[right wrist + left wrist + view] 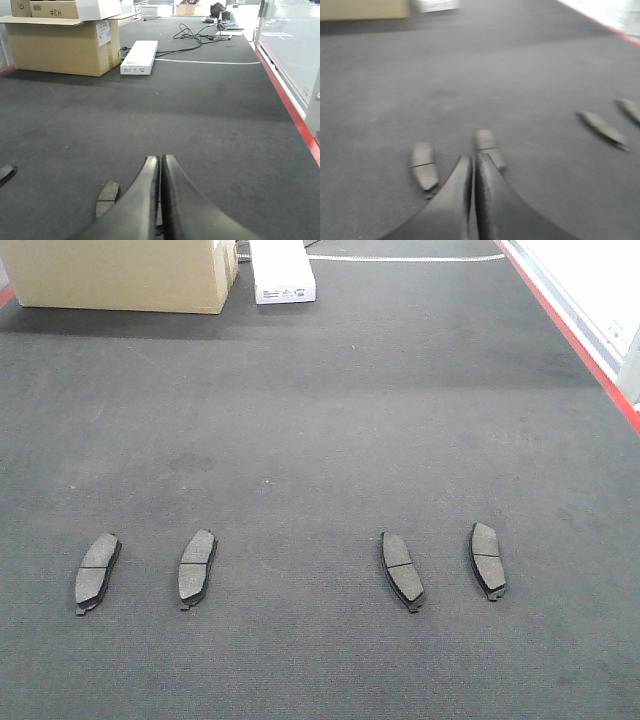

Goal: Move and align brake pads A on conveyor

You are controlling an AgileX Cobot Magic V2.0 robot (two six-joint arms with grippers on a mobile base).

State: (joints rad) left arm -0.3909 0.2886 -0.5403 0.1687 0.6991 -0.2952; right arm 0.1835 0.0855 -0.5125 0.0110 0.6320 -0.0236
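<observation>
Several brake pads lie in a row near the front of the dark conveyor [320, 420]: a left pair [97, 572] [197, 566] and a right pair [402, 568] [488, 559]. Neither gripper shows in the front view. In the blurred left wrist view, my left gripper [473, 157] is shut with nothing in it, above the conveyor. One pad [424, 166] lies to its left, and another [489, 147] sits just beyond its tip. My right gripper [160, 157] is also shut and holds nothing. A pad [108, 197] lies to its left, partly hidden by the finger.
A cardboard box [120, 275] and a white flat box [283, 275] stand at the far end of the conveyor. A red edge strip [575, 340] runs along the right side. Cables [200, 35] lie beyond the boxes.
</observation>
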